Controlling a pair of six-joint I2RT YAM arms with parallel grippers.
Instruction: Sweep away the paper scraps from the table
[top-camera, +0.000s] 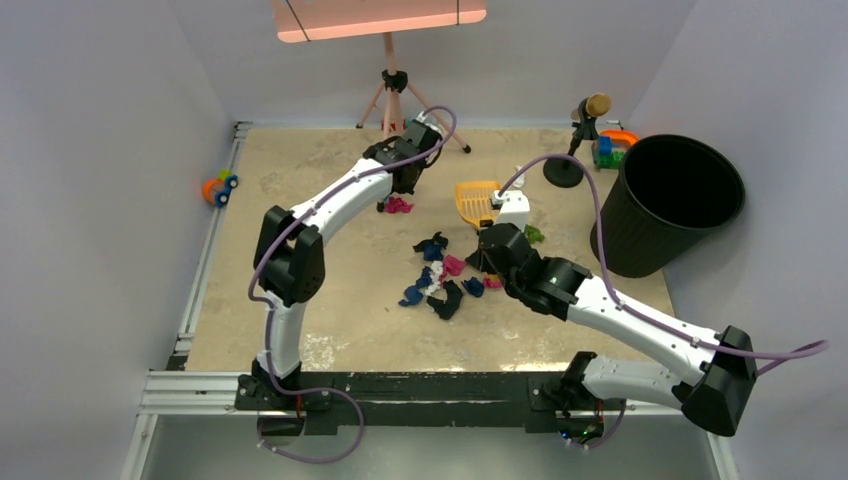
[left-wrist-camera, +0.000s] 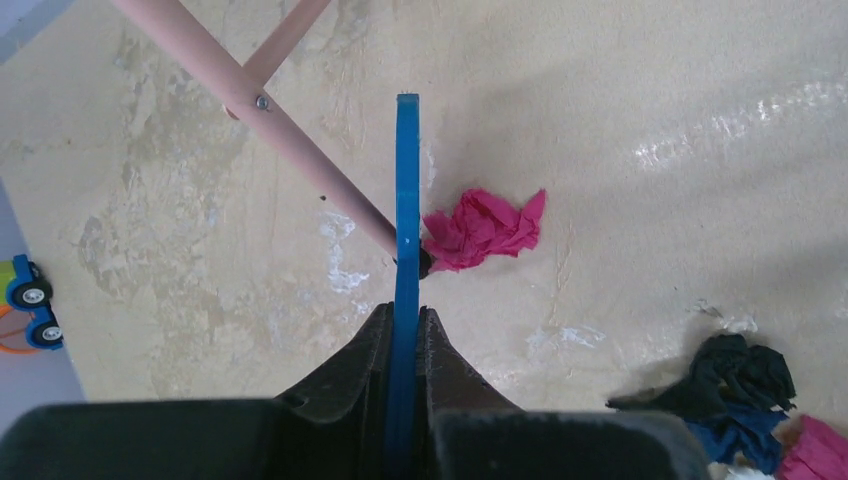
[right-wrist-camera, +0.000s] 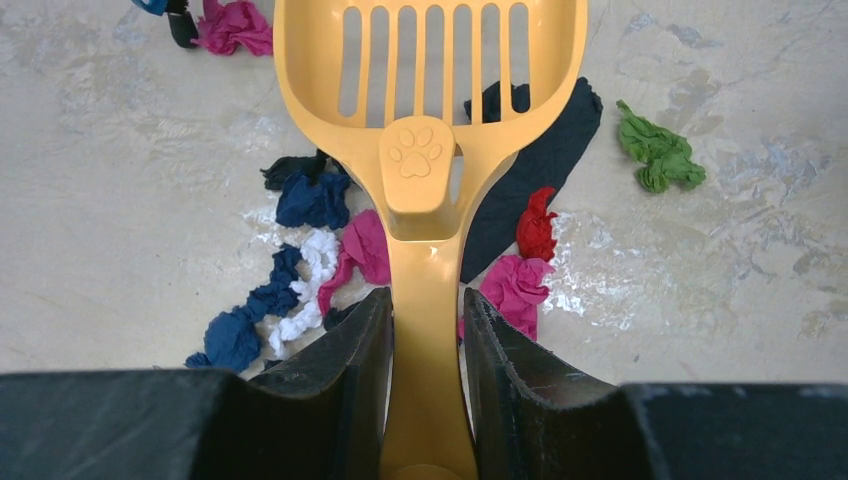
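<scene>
My left gripper (left-wrist-camera: 404, 310) is shut on the thin blue hand brush (left-wrist-camera: 406, 180), at the far middle of the table (top-camera: 300, 210), where it also shows in the top view (top-camera: 402, 183). A lone magenta scrap (left-wrist-camera: 485, 228) lies just right of the brush, also visible from above (top-camera: 398, 205). My right gripper (right-wrist-camera: 427, 300) is shut on the handle of the yellow dustpan (right-wrist-camera: 430, 100), held above the main pile of paper scraps (top-camera: 440, 275). In the right wrist view, pink (right-wrist-camera: 515, 285), dark blue (right-wrist-camera: 312, 198), white (right-wrist-camera: 315, 270), red (right-wrist-camera: 537, 225) and black (right-wrist-camera: 540, 160) wads lie under it. A green wad (right-wrist-camera: 657, 150) lies apart to the right.
A black round bin (top-camera: 670, 200) stands at the right edge. A pink tripod (top-camera: 395, 90) stands at the back, one leg (left-wrist-camera: 290, 130) ending beside the brush. A small stand (top-camera: 580, 140) and coloured toys (top-camera: 612, 148) sit at the back right, and a toy car (top-camera: 218, 187) at the left rail.
</scene>
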